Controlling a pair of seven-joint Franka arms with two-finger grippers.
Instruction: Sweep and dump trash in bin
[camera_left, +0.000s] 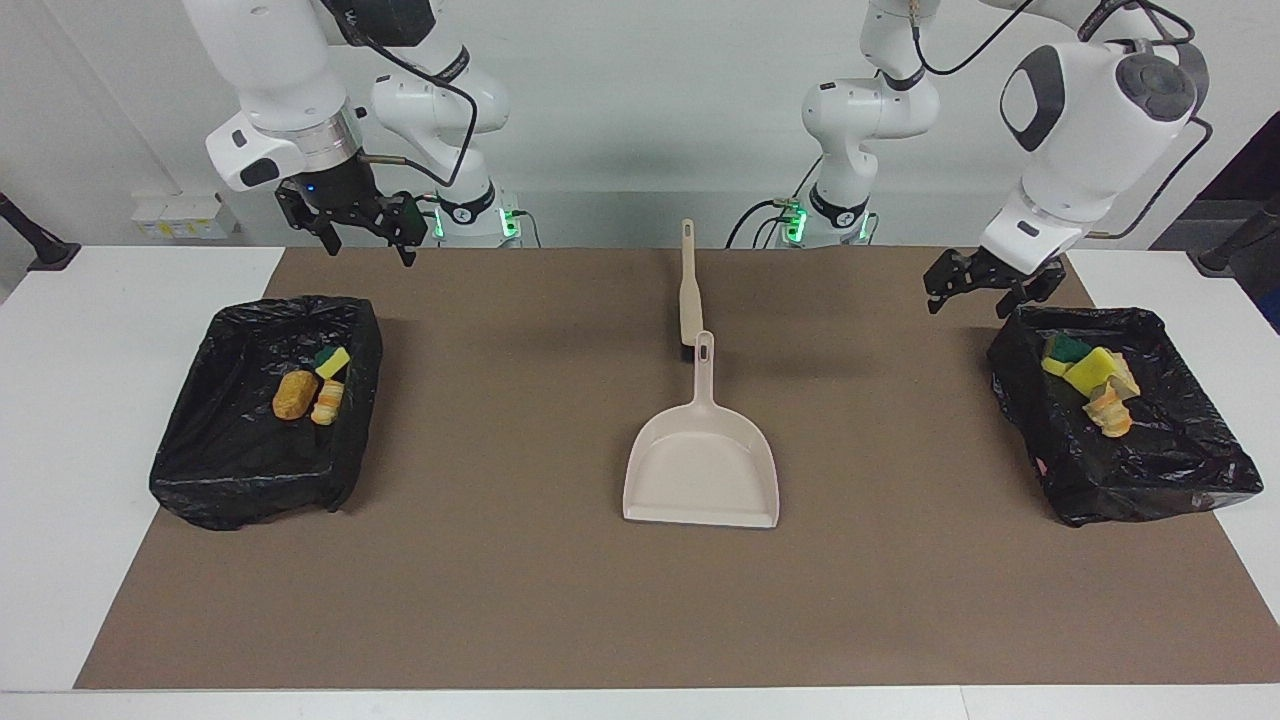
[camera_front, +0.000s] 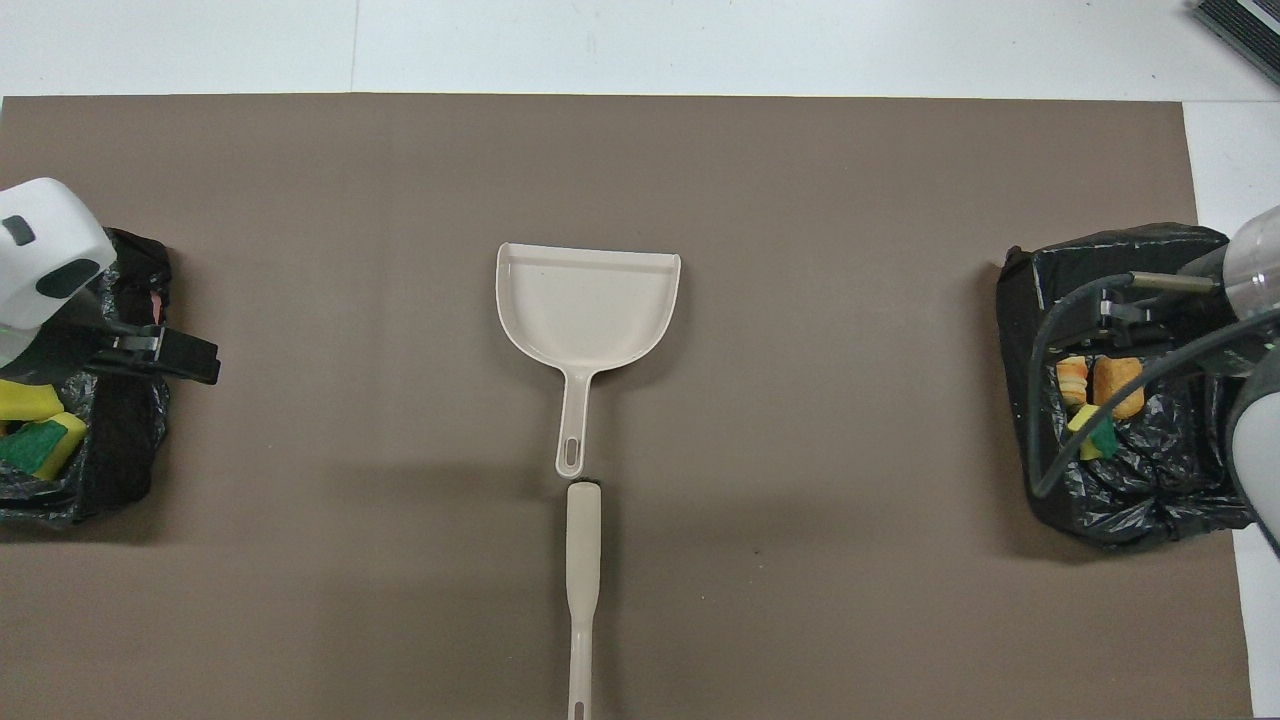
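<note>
Both fingers (camera_left: 985, 290) (camera_left: 365, 228) spread, empty; trash (camera_left: 1090, 385) (camera_left: 310, 390) in bins (camera_left: 1150, 470) (camera_left: 230, 470)

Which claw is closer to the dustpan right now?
Left, narrowly. The left claw hangs open by the bin at its end; the right claw hangs open above its own bin. Neither touches the dustpan.

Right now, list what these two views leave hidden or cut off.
- Overhead view: the left end effector and its wrist cover part of the bin at that end, so some trash is hidden.
- Overhead view: the right arm and its cable cross the other bin.
- Overhead view: the brush handle is cut off by the bottom edge.
- Facing view: the dustpan handle hides a small part of the brush head.
</note>
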